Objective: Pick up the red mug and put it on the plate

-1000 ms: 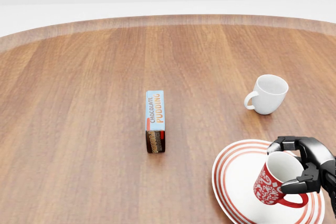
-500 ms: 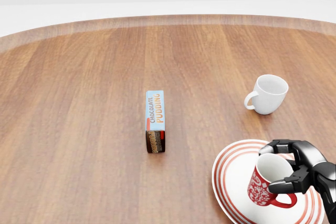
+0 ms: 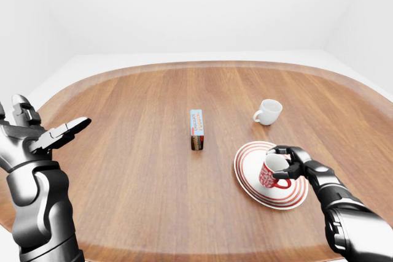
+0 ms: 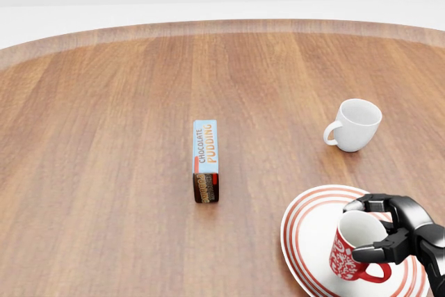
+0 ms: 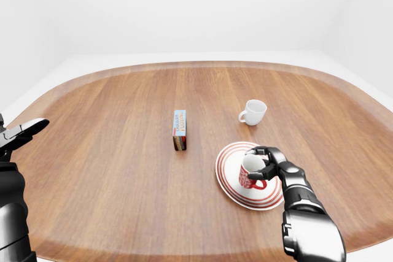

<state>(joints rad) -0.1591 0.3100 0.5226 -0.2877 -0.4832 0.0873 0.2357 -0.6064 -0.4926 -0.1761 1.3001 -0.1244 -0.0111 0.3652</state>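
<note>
The red mug point(image 4: 346, 254) with a white pattern is held just above the red-striped white plate point(image 4: 306, 233) at the bottom right of the head view, tilted slightly, its handle to the right. My right hand point(image 4: 357, 231) has its fingers closed round the mug's rim and side. The same shows in the left-eye view, with the mug point(image 3: 268, 174) above the plate point(image 3: 247, 165). My left hand point(image 3: 50, 135) is open and empty, raised at the far left, away from the table's things.
A white mug point(image 4: 357, 124) stands above the plate in the head view. A chocolate pudding box point(image 4: 206, 160) lies at the middle of the round wooden table point(image 4: 104, 172). White floor and walls surround the table.
My right hand has lowered the red mug and shifted it a little left over the plate; the mug is more upright now. The camera has not moved.
</note>
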